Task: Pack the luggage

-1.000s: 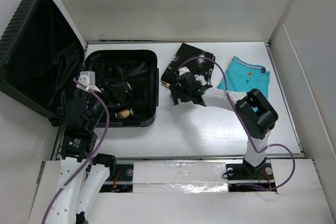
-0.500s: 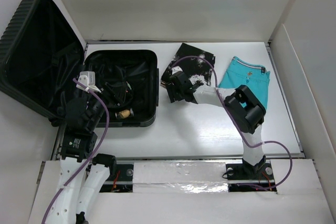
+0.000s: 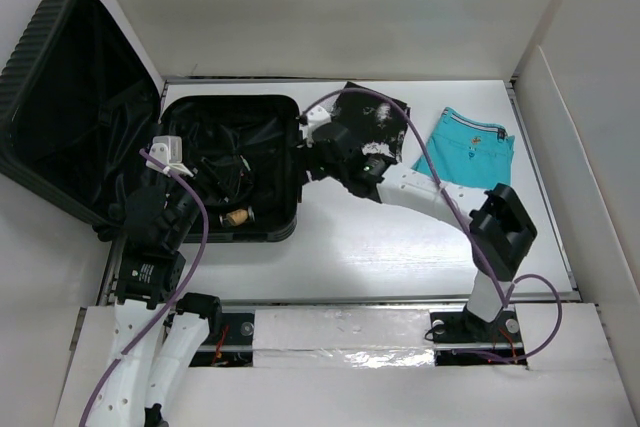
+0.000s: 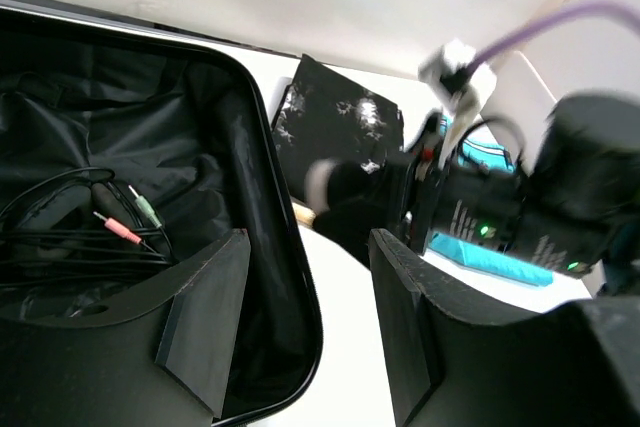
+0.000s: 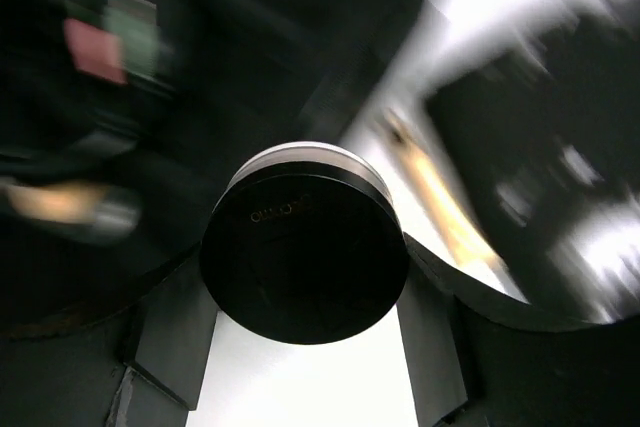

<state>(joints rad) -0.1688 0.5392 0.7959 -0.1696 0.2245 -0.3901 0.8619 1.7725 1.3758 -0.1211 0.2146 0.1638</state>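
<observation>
The luggage (image 3: pixel 225 117) lies open on the left side of the table (image 3: pixel 400 247). Its base sits flat and reaches from near the far edge most of the way to the near one, and its ribbed lid stands tilted out past the left edge. In the dark lining there's a tangle of thin black cables (image 4: pixel 110 222) with pink and green plugs. A small cork-coloured thing (image 3: pixel 237 215) rests close to the near wall of the base.

The left gripper (image 4: pixel 308 242) hangs over the near part of the base, its fingers spread with nothing between them. The right arm stretches across from the right, and the right gripper (image 3: pixel 310 155) is at the right wall of the luggage. Its fingers are pinching a round black tin (image 5: pixel 300 252) with a pale rim. That close view is badly blurred around the tin.

A black patterned cloth (image 3: pixel 372 119) lies just behind the right arm toward the far edge. A teal cloth (image 3: pixel 465 142) lies to the right of it, apart from it.
</observation>
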